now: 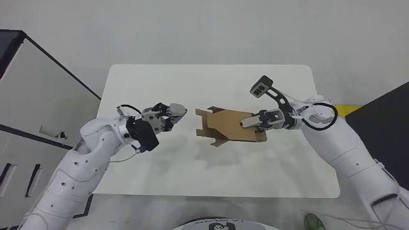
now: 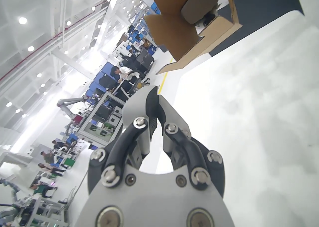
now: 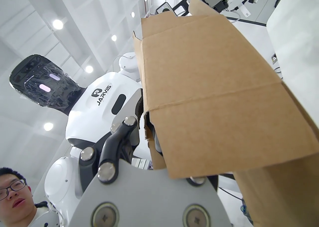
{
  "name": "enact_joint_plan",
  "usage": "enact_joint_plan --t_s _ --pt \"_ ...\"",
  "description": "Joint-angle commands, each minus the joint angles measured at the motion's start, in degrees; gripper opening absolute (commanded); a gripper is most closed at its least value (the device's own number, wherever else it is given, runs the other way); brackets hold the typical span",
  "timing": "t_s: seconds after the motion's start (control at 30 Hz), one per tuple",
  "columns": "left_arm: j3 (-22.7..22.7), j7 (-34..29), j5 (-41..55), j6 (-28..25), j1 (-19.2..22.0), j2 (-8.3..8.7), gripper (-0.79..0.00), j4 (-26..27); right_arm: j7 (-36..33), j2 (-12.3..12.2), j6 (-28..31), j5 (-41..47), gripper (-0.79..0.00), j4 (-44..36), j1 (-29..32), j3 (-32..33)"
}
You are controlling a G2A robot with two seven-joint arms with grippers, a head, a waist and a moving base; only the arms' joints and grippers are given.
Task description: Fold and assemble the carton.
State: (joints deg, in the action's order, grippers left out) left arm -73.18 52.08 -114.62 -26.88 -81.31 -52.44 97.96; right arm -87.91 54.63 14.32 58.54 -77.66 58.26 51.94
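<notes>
Clamped on one end of the carton (image 3: 211,83), the right gripper (image 3: 149,123) is seen up close, a cardboard wall pinched between its jaws. It is judged to be an anchor, so that the box cannot slide while its other end is worked.

Out from there, the carton is stretched as a brown open sleeve just right of centre in the top view, over the white table (image 1: 160,83). Whether it rests on the surface or is held just off it cannot be told.

Its flaps (image 1: 206,124) at the far end are splayed open towards the left of the frame, unfolded, and that end is presented to the other arm.

Over at centre left, the left gripper (image 1: 172,110) is poised near those flaps but apart from them. Its fingers (image 2: 150,102) are pressed together on nothing, a blunt closed tip judged well suited to pushing a flap inward.

Folding is reckoned to be at an early stage: the sleeve is opened, the left-hand end not yet closed.
</notes>
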Motion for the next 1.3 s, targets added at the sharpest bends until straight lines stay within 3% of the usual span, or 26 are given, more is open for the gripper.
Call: enact_joint_plan --t_s 0.0,0.23,0.5,0.83,1.27 --pt "-0.53 1.69 -0.03 -3.30 -0.12 0.35 -0.785 -0.22 -0.09 0.16 0.04 -0.17 -0.785 0.39 -0.69 -0.54" --pt "-0.82 2.78 -0.47 -9.29 -0.35 1.07 -0.785 -0.46 -0.09 0.39 1.04 0.04 -0.785 2.32 -3.75 -3.75" --pt "-0.95 1.99 -0.83 -8.83 -0.18 1.10 -0.785 -0.04 -0.09 0.47 1.16 0.76 -0.785 3.39 -4.74 -5.10" --pt "2.82 -6.60 9.69 -19.64 1.56 0.39 -0.785 -2.76 -0.09 1.55 1.47 1.21 -0.785 4.47 -5.15 -6.82" --pt "3.90 -11.97 14.32 -21.72 2.63 0.08 -0.785 -2.63 1.77 1.94 1.00 0.87 -0.785 3.86 -4.74 -7.08"
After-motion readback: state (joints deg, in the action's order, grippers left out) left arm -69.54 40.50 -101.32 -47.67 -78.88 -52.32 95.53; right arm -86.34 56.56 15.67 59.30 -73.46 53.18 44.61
